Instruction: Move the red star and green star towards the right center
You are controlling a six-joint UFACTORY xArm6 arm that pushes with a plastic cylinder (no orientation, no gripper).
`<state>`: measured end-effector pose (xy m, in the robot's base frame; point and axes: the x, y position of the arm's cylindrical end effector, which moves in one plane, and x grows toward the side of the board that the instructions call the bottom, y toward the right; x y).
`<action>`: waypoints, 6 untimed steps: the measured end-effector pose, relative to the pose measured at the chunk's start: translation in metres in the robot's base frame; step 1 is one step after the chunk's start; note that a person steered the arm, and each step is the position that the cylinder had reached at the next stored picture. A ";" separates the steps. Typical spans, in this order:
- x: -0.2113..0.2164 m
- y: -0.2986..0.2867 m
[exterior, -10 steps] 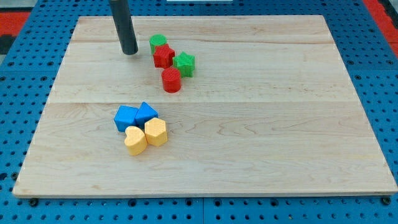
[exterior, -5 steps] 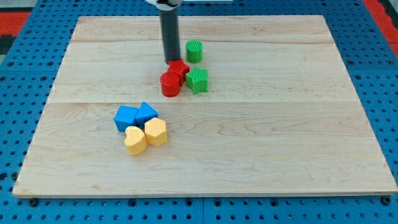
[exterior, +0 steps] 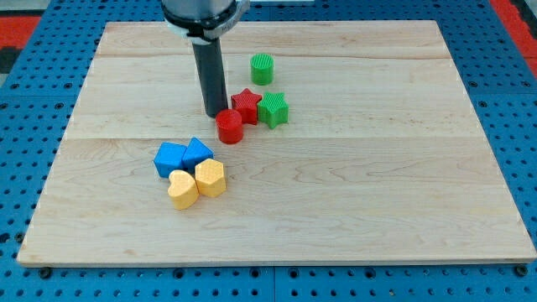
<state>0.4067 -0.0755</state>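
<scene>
The red star (exterior: 246,103) lies on the wooden board (exterior: 377,168) above its centre, touching the green star (exterior: 273,110) on its right. A red cylinder (exterior: 229,127) sits just below and left of the red star. My tip (exterior: 215,113) rests on the board just left of the red cylinder and the red star, close to both. A green cylinder (exterior: 262,69) stands apart, above the stars.
A cluster lies at the lower left: a blue block (exterior: 169,158), a blue block (exterior: 197,153), a yellow heart (exterior: 182,190) and a yellow block (exterior: 211,178). A blue pegboard (exterior: 520,101) surrounds the board.
My tip went from upper left of the blocks to just left of the red cylinder. The green cylinder was pushed right; both stars shifted right and down, and the red cylinder down.
</scene>
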 end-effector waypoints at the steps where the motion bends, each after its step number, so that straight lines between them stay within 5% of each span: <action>1: -0.003 0.005; 2: -0.014 -0.031; 3: -0.017 -0.001; 6: 0.011 0.227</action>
